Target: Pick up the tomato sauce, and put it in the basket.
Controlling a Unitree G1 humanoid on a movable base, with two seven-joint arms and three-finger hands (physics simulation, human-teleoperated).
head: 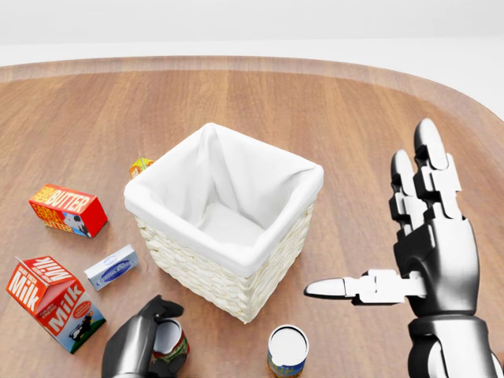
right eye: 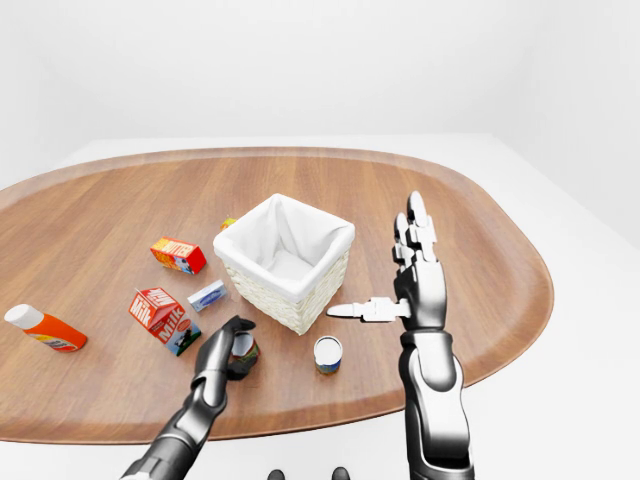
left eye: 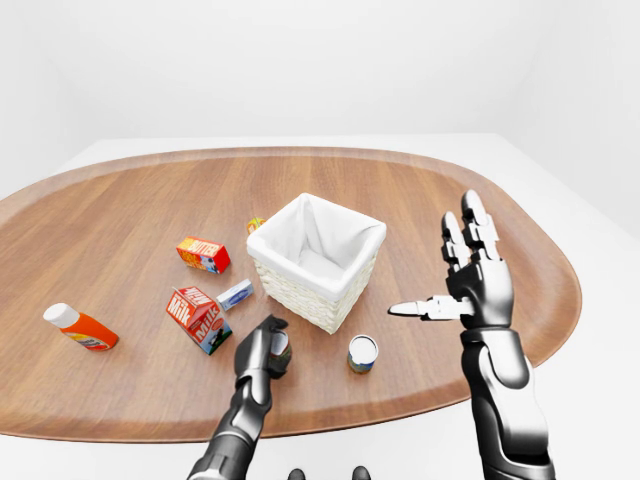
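Observation:
The tomato sauce can [head: 175,347], red with a white top, stands on the wooden table at the bottom left of the head view, just below the basket. My left hand [head: 154,335] has its dark fingers curled over the can's top and side, hiding part of it. The white-lined wicker basket [head: 213,268] stands upright in the middle of the table and holds nothing I can see. My right hand [head: 376,228] hovers to the right of the basket, fingers up and open, thumb pointing left, holding nothing.
A second can [head: 287,351] with a white lid stands right of the tomato sauce. Left of the basket lie a milk carton [head: 55,303], a butter box [head: 68,210], a small blue-white box [head: 111,267] and a small orange pack [head: 141,166]. An orange bottle [left eye: 80,327] lies at the far left.

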